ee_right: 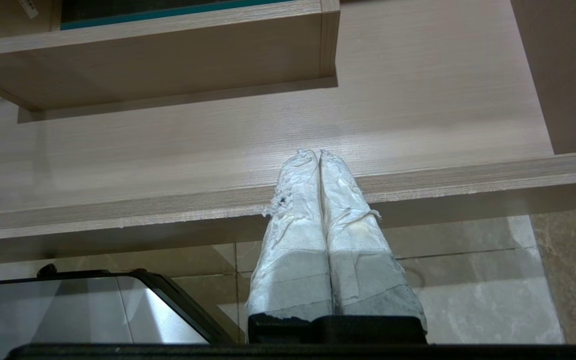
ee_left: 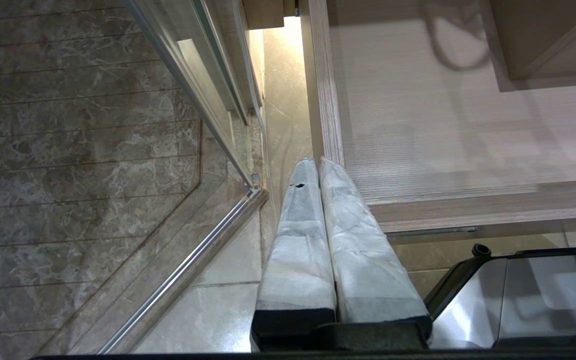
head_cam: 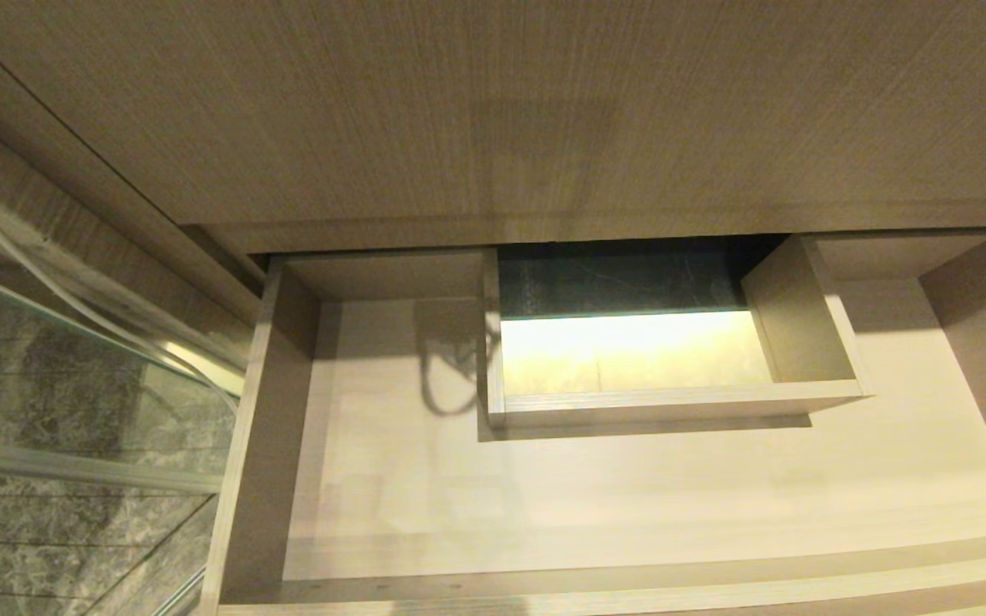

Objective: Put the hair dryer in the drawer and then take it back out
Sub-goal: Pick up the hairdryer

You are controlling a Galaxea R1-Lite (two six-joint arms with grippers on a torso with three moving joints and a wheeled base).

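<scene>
Below the wood-grain cabinet front, the drawer stands pulled out, its light-brown floor bare where it shows. A rectangular boxed cut-out sits at the rear middle of the drawer; through it a dark surface and a brightly lit pale one are visible. A looped shadow falls on the drawer floor just beside the cut-out's left wall. The hair dryer appears in none of the three views, so its place cannot be told. Neither arm shows in the head view. Left gripper: fingers wrapped in pale tape, pressed together and holding nothing, hanging over the tiled floor just outside the drawer's left front corner, beside a glass shower screen. Right gripper: taped fingers likewise closed and empty, tips in line with the drawer's front rail. A dark-edged silver part of the robot's base lies below both grippers.
</scene>
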